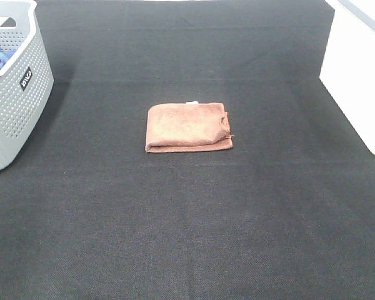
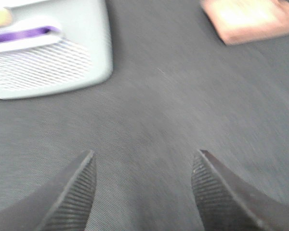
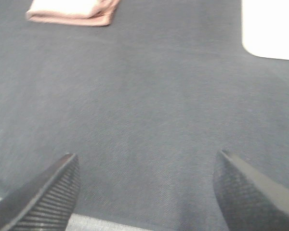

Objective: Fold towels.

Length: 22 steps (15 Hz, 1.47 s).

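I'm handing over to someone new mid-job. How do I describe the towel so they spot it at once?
Start from the black table mat: a grey perforated basket stands at its far left and a white bin at the far right. Between them, alone near the middle, lies the towel, folded into a flat rectangle. It is the only reddish-brown thing there.

A black woven mat (image 1: 187, 219) covers the whole work surface, its fine ribbed weave plain in both wrist views. At the far left stands a grey perforated basket (image 1: 15, 106) with a small dark label on its side and something blue inside. At the far right sits a white box (image 1: 356, 75), its corner rounded. Light is even and soft, with faint shadow beside the basket.
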{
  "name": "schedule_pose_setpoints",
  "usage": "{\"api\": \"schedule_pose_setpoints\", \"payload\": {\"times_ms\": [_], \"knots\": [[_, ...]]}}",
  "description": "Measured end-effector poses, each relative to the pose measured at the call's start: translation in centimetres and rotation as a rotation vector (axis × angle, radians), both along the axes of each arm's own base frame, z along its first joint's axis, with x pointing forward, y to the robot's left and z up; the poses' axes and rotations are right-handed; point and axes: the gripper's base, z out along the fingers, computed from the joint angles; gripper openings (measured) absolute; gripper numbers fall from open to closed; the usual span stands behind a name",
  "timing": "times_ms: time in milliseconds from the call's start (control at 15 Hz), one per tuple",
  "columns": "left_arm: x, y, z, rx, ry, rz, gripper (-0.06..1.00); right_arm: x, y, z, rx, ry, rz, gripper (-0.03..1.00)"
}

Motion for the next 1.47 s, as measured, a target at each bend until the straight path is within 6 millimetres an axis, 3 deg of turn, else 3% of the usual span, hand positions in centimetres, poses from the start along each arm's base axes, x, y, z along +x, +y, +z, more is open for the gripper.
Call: {"api": "schedule_pose_setpoints", "payload": {"times_ms": [267, 667, 867, 1467], "knots": [[-1.1, 0.0, 0.0, 0.001, -0.073, 0.012, 0.57, -1.3, -0.1, 0.1, 0.006, -0.087, -0.002, 0.73], [-1.2, 0.0, 0.0, 0.001, -0.078, 0.012, 0.57, -1.5, -0.2, 0.1, 0.003, -0.102, -0.086, 0.73], [-1.2, 0.0, 0.0, 0.001, -0.078, 0.012, 0.57, -2.6, -0.1, 0.1, 0.005, -0.173, -0.093, 0.73], [-1.2, 0.0, 0.0, 0.001, -0.078, 0.012, 0.57, -2.6, -0.1, 0.1, 0.006, -0.174, -0.093, 0.73]]}}
